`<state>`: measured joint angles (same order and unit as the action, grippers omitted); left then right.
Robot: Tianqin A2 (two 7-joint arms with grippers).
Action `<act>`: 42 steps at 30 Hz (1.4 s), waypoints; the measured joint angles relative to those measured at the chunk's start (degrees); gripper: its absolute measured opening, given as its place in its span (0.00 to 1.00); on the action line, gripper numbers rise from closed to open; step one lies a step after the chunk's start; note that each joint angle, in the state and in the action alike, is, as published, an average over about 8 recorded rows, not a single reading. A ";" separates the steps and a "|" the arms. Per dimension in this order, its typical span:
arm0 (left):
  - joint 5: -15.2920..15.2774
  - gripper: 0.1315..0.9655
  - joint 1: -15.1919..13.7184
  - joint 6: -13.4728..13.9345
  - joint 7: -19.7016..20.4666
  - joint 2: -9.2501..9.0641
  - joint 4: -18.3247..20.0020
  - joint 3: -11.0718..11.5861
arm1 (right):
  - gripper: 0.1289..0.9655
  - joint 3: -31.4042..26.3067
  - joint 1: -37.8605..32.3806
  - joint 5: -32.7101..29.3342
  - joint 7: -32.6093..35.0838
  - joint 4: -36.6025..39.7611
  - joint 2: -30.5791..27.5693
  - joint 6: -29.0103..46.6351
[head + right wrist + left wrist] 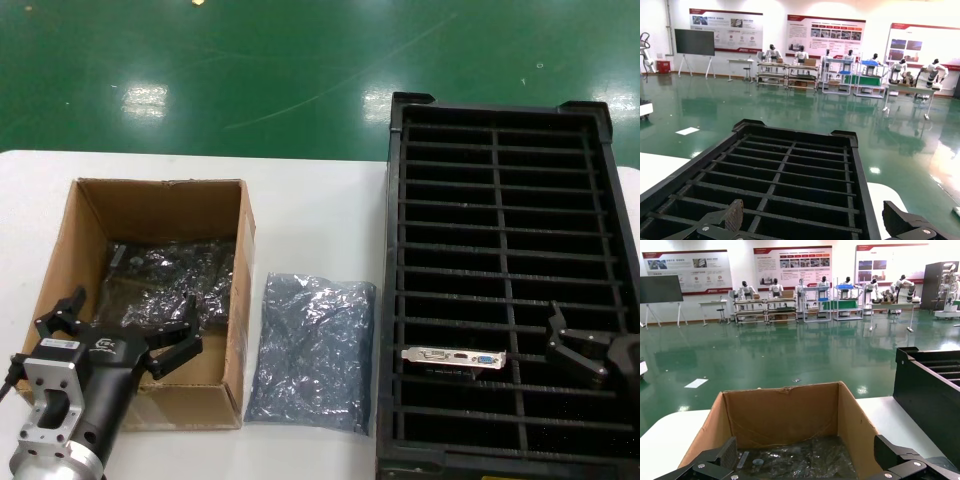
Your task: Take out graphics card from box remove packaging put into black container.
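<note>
glossy green floor (790, 355), white table (320, 215)

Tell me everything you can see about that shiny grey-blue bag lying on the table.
The grey-blue bag is a crinkly, shiny, translucent plastic rectangle. It lies flat on the white table, in the gap between the cardboard box and the black crate, its long sides running along both. It looks flat and empty, though I cannot be sure. Its edges sit close against the box and the crate; no gripper touches it. The left wrist view shows only a bit of it.

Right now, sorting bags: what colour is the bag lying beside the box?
Grey-blue packaging, clearest in head view.
</note>
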<state>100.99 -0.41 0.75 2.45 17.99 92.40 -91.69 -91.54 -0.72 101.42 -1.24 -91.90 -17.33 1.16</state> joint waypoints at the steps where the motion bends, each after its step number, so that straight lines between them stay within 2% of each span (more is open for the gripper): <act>1: 0.00 1.00 0.00 0.00 0.00 0.00 0.00 0.00 | 1.00 0.00 0.00 0.00 0.00 0.00 0.00 0.00; 42: 0.00 1.00 0.00 0.00 0.00 0.00 0.00 0.00 | 1.00 0.00 0.00 0.00 0.00 0.00 0.00 0.00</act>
<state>100.99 -0.41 0.75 2.45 17.99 92.40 -91.69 -91.54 -0.72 101.42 -1.24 -91.90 -17.33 1.16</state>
